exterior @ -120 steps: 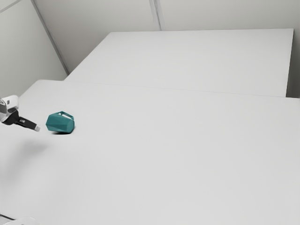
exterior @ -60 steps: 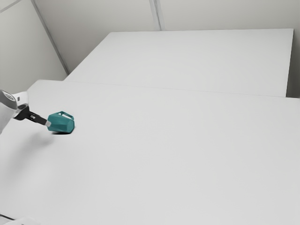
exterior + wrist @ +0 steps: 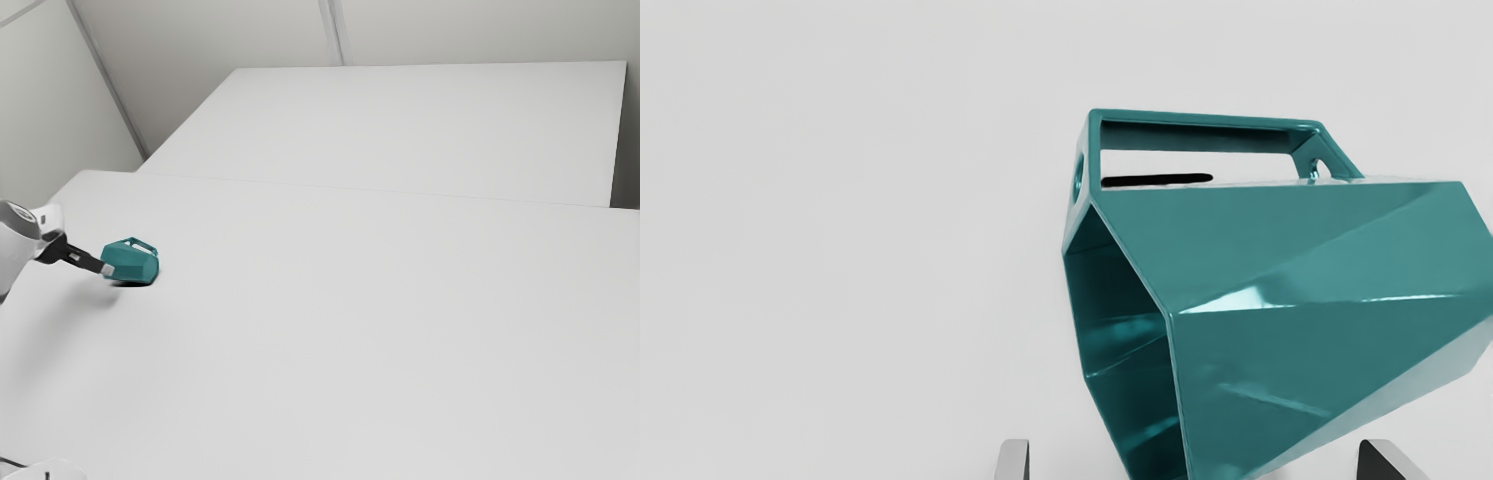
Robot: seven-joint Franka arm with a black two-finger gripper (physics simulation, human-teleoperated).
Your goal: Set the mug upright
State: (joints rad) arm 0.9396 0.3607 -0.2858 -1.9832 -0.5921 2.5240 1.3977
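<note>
Observe mug [image 3: 1306, 267] on its side on table [image 3: 350, 350], near gripper [image 3: 108, 270], spread wide, holding nothing. Center carefully before closing; grip firmly, lift slightly, rotate mouth [image 3: 1133, 360] upward, lower gently.

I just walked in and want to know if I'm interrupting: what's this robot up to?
A robot arm has its claw right at a teal mug that lies on its side on the white table. The fingers are open and spread wide, with part of the mug reaching between them, so nothing is gripped. The job is to set the mug upright, and that is not yet done. It looks as if a grasp may come next.
</note>
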